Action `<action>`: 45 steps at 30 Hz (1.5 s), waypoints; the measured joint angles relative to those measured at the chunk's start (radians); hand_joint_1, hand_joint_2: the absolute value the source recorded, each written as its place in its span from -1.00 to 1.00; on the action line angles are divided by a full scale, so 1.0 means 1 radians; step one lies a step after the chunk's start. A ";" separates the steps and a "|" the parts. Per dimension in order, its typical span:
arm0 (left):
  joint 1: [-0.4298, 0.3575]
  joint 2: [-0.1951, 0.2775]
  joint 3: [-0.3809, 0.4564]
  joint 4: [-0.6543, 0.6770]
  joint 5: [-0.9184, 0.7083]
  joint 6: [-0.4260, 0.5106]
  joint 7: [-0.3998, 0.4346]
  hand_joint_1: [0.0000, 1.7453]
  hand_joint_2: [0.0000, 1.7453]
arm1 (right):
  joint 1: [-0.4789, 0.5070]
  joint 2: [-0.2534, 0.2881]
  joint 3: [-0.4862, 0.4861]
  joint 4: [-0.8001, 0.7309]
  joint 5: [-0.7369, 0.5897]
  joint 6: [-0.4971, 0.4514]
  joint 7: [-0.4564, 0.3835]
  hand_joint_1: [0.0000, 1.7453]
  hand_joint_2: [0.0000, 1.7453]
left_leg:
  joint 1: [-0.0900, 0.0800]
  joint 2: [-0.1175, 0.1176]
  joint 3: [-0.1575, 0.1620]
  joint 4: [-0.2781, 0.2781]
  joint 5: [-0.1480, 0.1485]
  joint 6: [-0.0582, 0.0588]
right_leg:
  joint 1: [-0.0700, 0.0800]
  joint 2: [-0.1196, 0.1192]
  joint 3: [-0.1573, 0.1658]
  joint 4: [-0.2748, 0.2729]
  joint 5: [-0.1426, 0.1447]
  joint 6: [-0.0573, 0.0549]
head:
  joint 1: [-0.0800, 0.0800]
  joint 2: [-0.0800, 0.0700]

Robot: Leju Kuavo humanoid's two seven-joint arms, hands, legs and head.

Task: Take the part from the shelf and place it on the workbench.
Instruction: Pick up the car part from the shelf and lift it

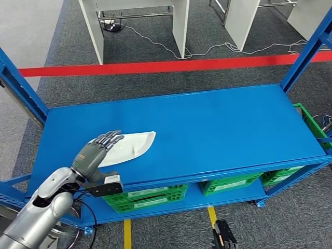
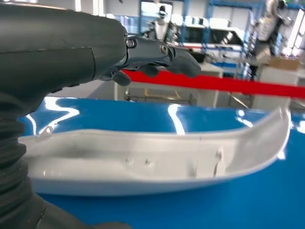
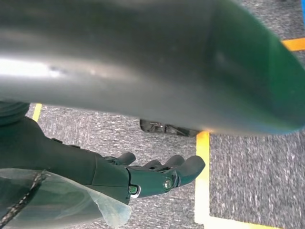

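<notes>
The part point(image 1: 133, 145) is a long white curved plastic shell lying flat on the blue shelf top point(image 1: 219, 124), toward its left front. My left hand point(image 1: 94, 153) reaches over the part's left end with fingers stretched out above it. In the left wrist view the fingers point(image 2: 162, 52) hover over the part point(image 2: 144, 160) with a gap between them, so nothing is gripped. My right hand point(image 3: 144, 179) hangs over the grey carpet, fingers loosely extended and holding nothing.
Green crates point(image 1: 156, 196) sit on the lower shelf level. Blue uprights point(image 1: 305, 52) stand at the shelf's corners. A raised red barrier band point(image 1: 164, 66) runs behind the shelf, with white table legs point(image 1: 180, 26) and cables beyond. A green basket point(image 1: 309, 122) sits at the right end.
</notes>
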 joint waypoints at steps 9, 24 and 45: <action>-0.059 -0.028 -0.056 0.052 -0.018 -0.042 0.012 -1.00 1.00 | 0.002 0.000 0.003 0.000 0.002 0.007 0.003 -1.00 -1.00 | 0.003 0.002 0.003 -0.008 0.006 0.021 | -0.003 0.000 -0.101 0.188 -0.049 0.017 | 0.004 0.000; -0.078 -0.030 -0.085 0.075 -0.018 -0.041 0.012 -1.00 1.00 | 0.002 0.000 0.003 -0.001 0.002 0.008 0.004 -1.00 -1.00 | 0.003 0.001 -0.085 0.203 -0.069 -0.024 | -0.004 0.002 0.000 -0.004 0.012 -0.029 | -0.002 0.000; -0.196 -0.065 -0.176 0.202 -0.204 -0.148 0.147 -1.00 1.00 | 0.002 -0.002 0.016 -0.007 0.029 0.003 0.019 -1.00 -1.00 | -0.005 -0.001 0.006 -0.008 0.003 -0.002 | -0.006 0.003 -0.010 0.005 0.009 0.000 | 0.006 0.000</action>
